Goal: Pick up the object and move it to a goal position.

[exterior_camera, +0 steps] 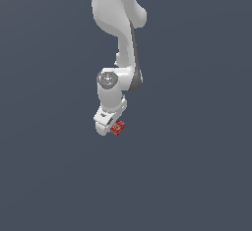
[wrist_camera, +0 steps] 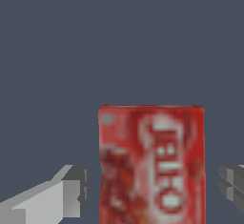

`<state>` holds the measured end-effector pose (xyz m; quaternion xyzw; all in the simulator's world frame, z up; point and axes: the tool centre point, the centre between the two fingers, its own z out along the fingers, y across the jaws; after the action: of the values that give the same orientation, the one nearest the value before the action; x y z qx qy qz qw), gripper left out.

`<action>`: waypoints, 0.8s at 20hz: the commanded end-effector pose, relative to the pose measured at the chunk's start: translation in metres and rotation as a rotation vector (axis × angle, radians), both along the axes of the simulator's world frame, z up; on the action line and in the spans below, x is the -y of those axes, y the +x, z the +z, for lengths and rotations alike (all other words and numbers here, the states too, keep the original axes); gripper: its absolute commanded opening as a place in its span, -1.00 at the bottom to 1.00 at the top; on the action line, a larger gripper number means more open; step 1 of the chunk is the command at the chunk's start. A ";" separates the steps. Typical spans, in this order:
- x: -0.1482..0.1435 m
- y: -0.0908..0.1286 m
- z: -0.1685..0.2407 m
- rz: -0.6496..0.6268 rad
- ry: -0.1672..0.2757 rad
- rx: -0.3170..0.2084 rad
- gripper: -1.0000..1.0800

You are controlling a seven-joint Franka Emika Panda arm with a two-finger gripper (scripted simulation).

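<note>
The object is a small flat red box with white printed lettering on its top face. In the wrist view it lies between my two fingers, with a narrow gap on each side. One light grey finger is on one side and the tip of the other finger shows at the picture's edge. My gripper is open and straddles the box without touching it. In the exterior view the gripper is low over the surface and the red box peeks out beside it, partly hidden by the hand.
The plain dark grey-blue surface spreads all around. The white arm comes down from the top of the exterior view. No other objects or goal marker show.
</note>
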<state>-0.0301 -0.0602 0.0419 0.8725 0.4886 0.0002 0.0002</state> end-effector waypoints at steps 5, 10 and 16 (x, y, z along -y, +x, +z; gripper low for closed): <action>0.000 0.000 -0.024 0.002 0.000 -0.001 0.92; 0.000 0.000 -0.027 0.002 0.000 -0.001 -1.00; 0.000 0.000 -0.027 0.002 0.000 -0.001 -1.00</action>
<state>-0.0293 -0.0606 0.0161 0.8720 0.4896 0.0006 0.0007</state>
